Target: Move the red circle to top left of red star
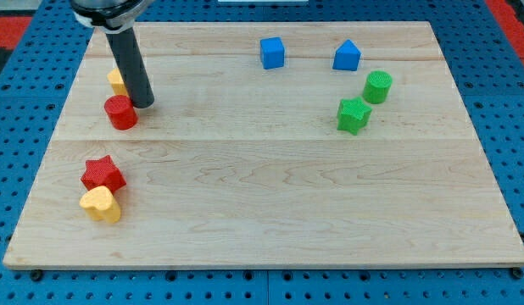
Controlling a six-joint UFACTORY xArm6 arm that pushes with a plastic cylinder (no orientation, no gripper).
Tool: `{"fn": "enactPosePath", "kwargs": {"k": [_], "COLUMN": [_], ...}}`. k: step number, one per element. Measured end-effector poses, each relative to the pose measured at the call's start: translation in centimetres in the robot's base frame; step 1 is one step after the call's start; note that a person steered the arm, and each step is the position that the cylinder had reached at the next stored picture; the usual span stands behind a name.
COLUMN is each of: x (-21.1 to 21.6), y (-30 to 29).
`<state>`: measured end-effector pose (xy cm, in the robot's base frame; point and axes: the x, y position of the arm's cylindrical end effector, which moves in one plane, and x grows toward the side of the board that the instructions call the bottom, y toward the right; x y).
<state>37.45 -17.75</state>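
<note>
The red circle (120, 113) sits at the view's left, in the upper half of the board. The red star (103, 174) lies below it, slightly further left. My tip (143, 103) rests just right of the red circle's upper edge, touching or nearly touching it. The rod rises from there to the view's top left.
A yellow block (117, 81) sits just above the red circle, partly behind the rod. A yellow heart (102, 204) touches the red star from below. A blue cube (272, 52), a blue block (347, 56), a green cylinder (378, 86) and a green star (353, 115) sit at upper right.
</note>
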Motion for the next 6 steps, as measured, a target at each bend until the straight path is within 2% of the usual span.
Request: {"fn": "enactPosePath", "kwargs": {"k": [1,2,4,6], "x": [-1.3,-0.7,4.6,5.2], "y": [-2.0,-4.0,-1.4,2.9]}}
